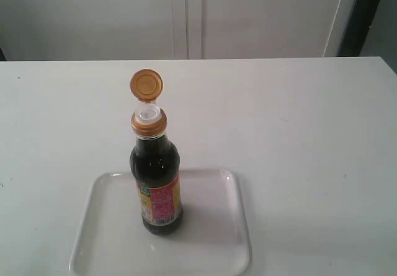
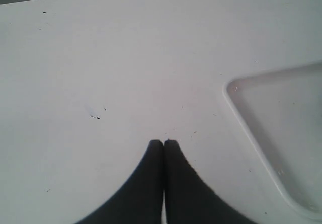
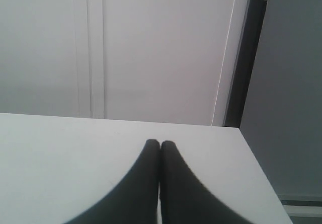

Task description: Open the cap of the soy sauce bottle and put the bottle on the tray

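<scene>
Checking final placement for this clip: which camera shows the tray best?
The exterior view: it shows nearly the whole tray with the soy sauce bottle standing upright on it, cap flipped open. The left wrist view catches only one rounded corner and rim, beside the shut left gripper. The right wrist view shows none of it.

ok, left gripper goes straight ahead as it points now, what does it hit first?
Probably bare table. The shut left gripper aims past the tray corner, which sits off to one side; depth is unclear.
</scene>
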